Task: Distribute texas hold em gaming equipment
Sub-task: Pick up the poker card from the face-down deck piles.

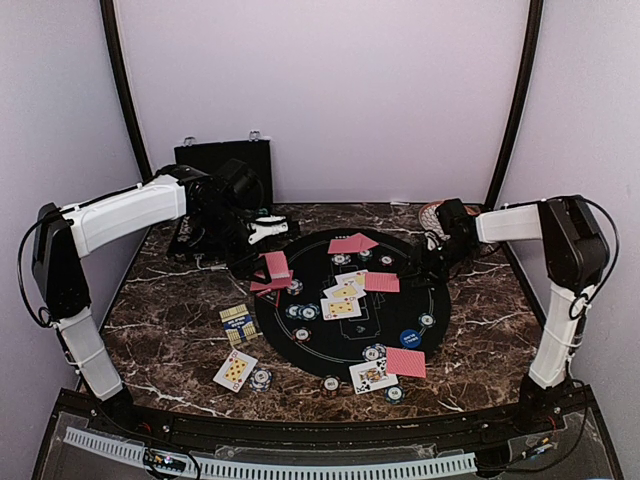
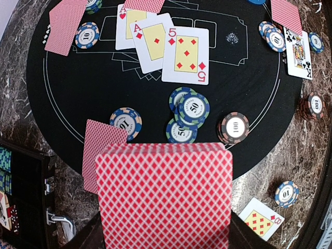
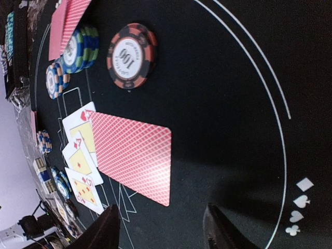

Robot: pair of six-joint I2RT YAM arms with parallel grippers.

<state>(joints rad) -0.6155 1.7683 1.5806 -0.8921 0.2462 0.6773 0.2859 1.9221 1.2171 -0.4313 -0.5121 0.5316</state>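
Dealing looks underway: left pincer (image 2: 166, 234) is clamping the red-backed card deck (image 2: 165, 192) at the left edge of the black round mat (image 3: 228, 98); right pincer (image 3: 162, 220) is hovering open over a face-down card (image 3: 132, 155); next, taking another from the deck.

Plain pale-lilac walls (image 1: 320, 80) enclose the rear and both sides of a dark brown marble-patterned tabletop with white veining (image 1: 170, 335), a curved black pole (image 1: 124, 90) rises at each rear side, a white slotted strip (image 1: 300, 468) runs along the black near edge, and the lighting is even and diffuse.
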